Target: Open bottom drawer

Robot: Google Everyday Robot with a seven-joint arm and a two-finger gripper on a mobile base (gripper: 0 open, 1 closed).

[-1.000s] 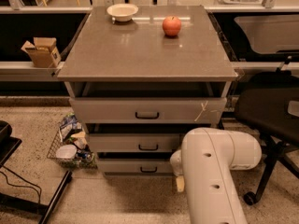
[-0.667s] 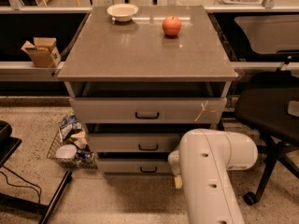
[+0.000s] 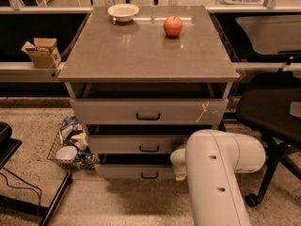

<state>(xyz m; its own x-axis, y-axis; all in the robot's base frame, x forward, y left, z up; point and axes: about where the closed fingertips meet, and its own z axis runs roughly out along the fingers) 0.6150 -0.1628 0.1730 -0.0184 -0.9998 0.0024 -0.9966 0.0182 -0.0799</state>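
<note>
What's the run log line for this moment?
task: open bottom drawer | handle: free, untouched | arm: low at drawer's right end | gripper: partly visible left of arm

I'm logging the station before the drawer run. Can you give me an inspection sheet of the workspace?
surface: grey cabinet top, holding a bowl and an apple.
job's things: bottom drawer, front and dark handle showing, right end covered by the white arm.
clutter: wire basket of packets on the floor at left; cardboard box on the left ledge.
hand: partly in view, just left of the arm at lower right.
cables: black cable on the floor, far left.
surroundings: black office chair at right.
</note>
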